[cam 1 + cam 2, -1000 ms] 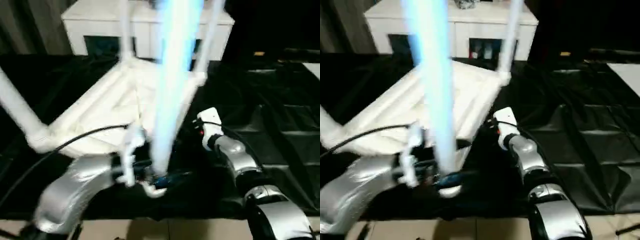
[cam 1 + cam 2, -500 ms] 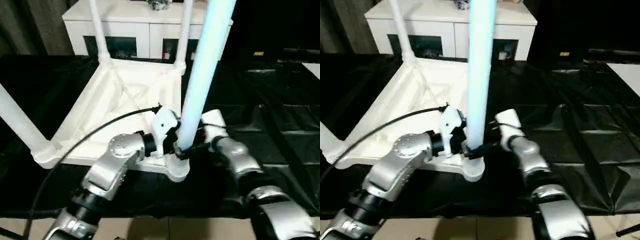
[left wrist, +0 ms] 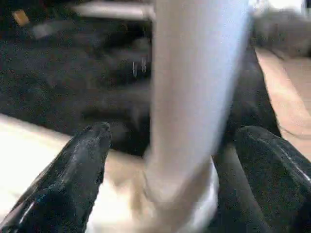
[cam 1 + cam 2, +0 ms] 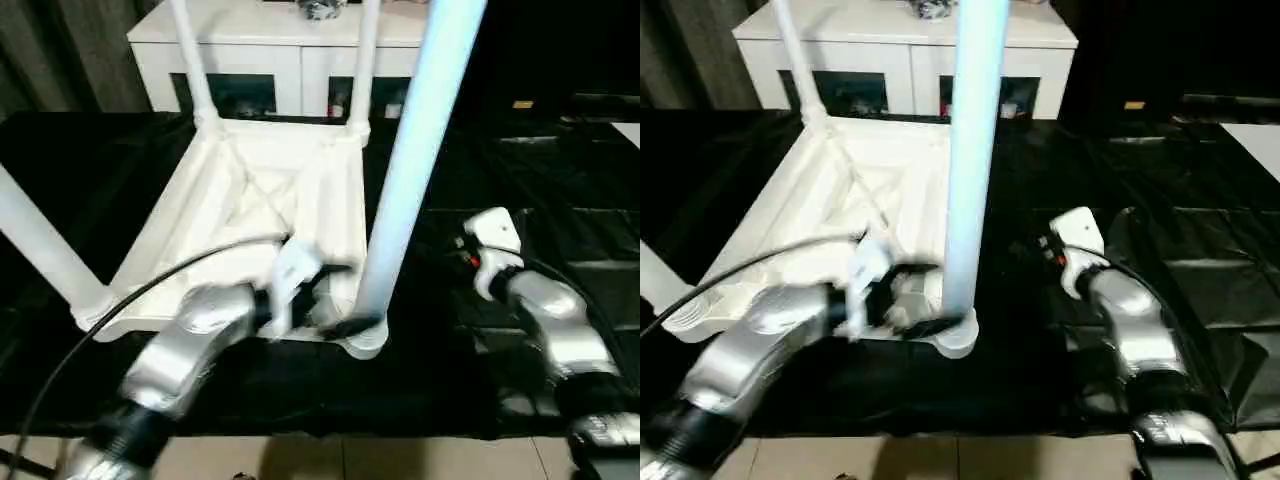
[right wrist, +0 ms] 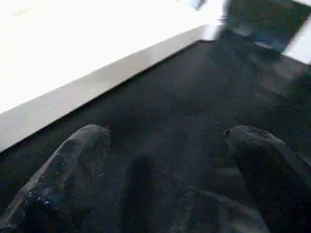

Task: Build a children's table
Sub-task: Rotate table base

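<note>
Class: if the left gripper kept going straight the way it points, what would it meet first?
Most likely the leg standing in the tabletop's near corner socket: it rises right between the left gripper's open fingers, though depth is hard to judge.

Dim room, overexposed white plastic, motion-blurred left arm (image 4: 190, 340)

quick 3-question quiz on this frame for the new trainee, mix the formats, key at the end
1. True or false: the tabletop lies with its ribbed underside facing up.
2. Multiple choice: the near leg is
A) lying flat on the black sheet
B) standing in the tabletop's near corner socket
C) lifted clear by the right end effector
3. Fill in: the left end effector has its fingers ____, one on each side of the near leg's base.

Key
1. True.
2. B.
3. Open. The right end effector is open too, over the black sheet beside the table, holding nothing.
</note>
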